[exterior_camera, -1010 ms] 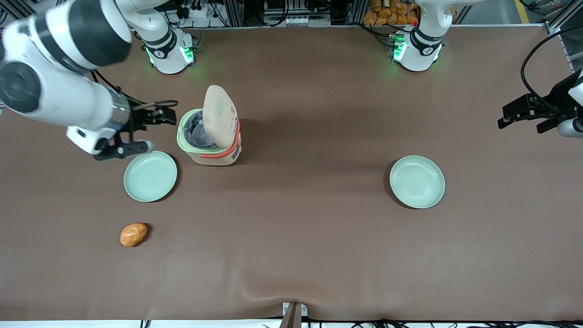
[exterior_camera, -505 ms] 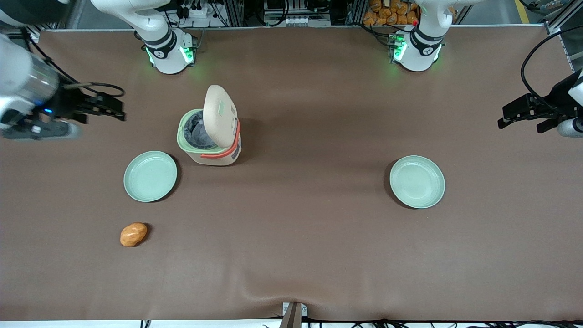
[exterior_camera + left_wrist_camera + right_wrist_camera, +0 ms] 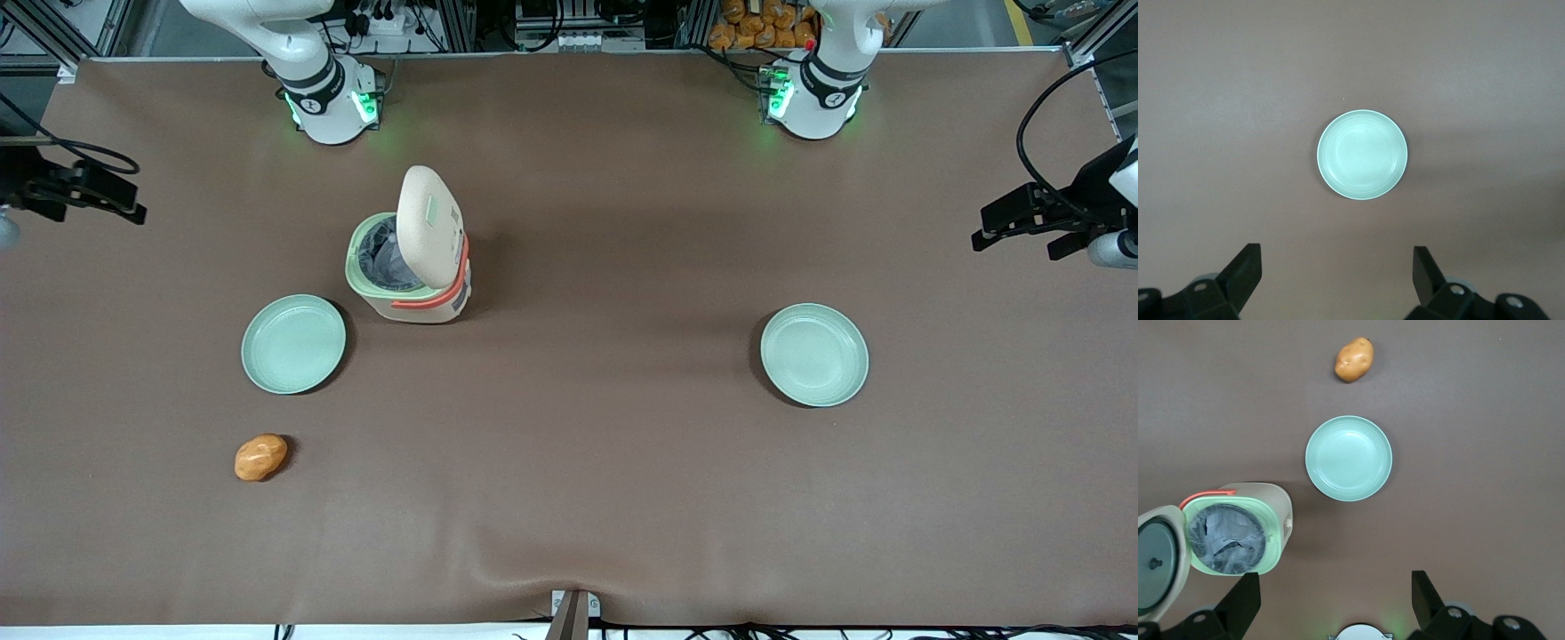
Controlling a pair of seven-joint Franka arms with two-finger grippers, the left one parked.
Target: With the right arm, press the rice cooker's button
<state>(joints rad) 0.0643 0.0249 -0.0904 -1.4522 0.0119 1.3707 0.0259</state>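
Note:
The rice cooker (image 3: 418, 284) stands on the brown table with its cream lid (image 3: 428, 227) swung up and the pot open. The button (image 3: 433, 211) is a small pale green patch on the lid's outer face. My right gripper (image 3: 129, 203) is open and empty at the working arm's end of the table, well apart from the cooker and raised. In the right wrist view the gripper (image 3: 1333, 597) looks down on the open cooker (image 3: 1238, 530), with the lid's inside (image 3: 1155, 560) showing; the button is hidden there.
A pale green plate (image 3: 293, 344) lies beside the cooker, nearer the front camera, also in the right wrist view (image 3: 1348, 458). A potato (image 3: 260, 456) lies nearer still (image 3: 1353, 359). A second plate (image 3: 813, 355) lies toward the parked arm's end (image 3: 1362, 155).
My right arm has drawn away from beside the cooker toward the working arm's end of the table. The cooker's lid stays open; nothing else moved.

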